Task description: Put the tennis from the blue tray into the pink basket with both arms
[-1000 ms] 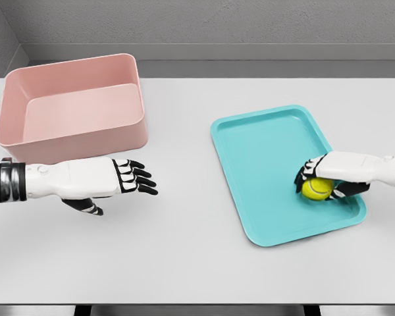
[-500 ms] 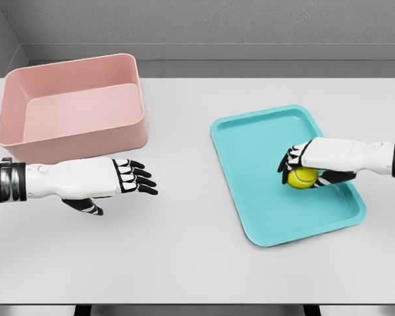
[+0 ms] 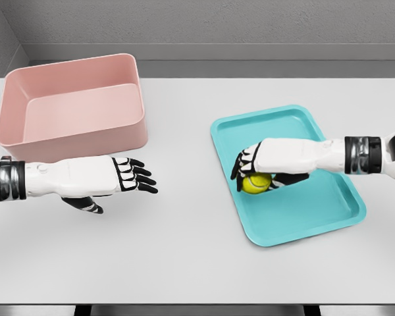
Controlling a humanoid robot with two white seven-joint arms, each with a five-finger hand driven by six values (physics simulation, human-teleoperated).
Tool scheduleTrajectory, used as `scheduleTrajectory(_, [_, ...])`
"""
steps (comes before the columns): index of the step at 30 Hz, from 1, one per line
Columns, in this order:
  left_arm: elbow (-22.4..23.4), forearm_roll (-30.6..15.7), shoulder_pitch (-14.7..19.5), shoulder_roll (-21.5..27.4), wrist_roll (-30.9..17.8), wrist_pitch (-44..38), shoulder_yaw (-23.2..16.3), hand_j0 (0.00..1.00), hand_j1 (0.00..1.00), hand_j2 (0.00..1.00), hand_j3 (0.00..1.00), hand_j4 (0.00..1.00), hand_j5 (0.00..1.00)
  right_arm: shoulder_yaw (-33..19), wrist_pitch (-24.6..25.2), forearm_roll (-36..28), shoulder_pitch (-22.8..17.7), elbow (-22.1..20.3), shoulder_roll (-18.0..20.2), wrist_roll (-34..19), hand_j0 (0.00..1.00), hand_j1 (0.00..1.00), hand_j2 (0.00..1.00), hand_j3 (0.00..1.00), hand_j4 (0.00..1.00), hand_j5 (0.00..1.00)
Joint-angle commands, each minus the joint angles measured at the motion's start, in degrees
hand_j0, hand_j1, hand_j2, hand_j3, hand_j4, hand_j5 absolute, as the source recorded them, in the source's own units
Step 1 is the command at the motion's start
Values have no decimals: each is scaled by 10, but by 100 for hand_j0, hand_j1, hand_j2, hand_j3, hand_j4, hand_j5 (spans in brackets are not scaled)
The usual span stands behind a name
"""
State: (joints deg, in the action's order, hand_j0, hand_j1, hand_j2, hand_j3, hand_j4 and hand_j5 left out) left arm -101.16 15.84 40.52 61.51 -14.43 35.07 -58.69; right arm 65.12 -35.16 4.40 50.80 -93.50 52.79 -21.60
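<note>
A yellow-green tennis ball is held in my right hand, whose fingers curl over it from above, over the left part of the blue tray. My right arm reaches in from the right edge. The pink basket stands at the back left with nothing visible inside it. In front of the basket my left hand hovers palm sideways, fingers spread and pointing right, holding nothing.
The grey table carries only the basket and the tray. A bare stretch of tabletop lies between my two hands. A wall runs along the table's far edge.
My right hand has carried the tennis ball leftward across the tray, from its right side to near its left rim. The left arm has stayed still.
</note>
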Motion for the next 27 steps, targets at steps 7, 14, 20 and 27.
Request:
scheduleTrajectory(7, [0, -4, 0, 12, 0, -1, 1, 100, 100, 100, 100, 100, 100, 8, 2, -6, 8, 1, -76, -18, 54, 54, 54, 54, 54, 54])
scheduleTrajectory(14, [0, -4, 0, 12, 0, -1, 0, 100, 100, 100, 100, 100, 100, 28, 2, -4, 11, 4, -120, -29, 54, 54, 54, 54, 54, 54])
scheduleTrajectory(20, [0, -2, -6, 61, 0, -1, 1, 100, 100, 100, 100, 100, 100, 28, 25, -3, 16, 23, -146, -31, 54, 54, 54, 54, 54, 54])
scheduleTrajectory(27, [0, -1, -13, 79, 0, -1, 2, 100, 100, 100, 100, 100, 100, 55, 44, -2, 32, 88, -211, -39, 54, 54, 54, 54, 54, 54])
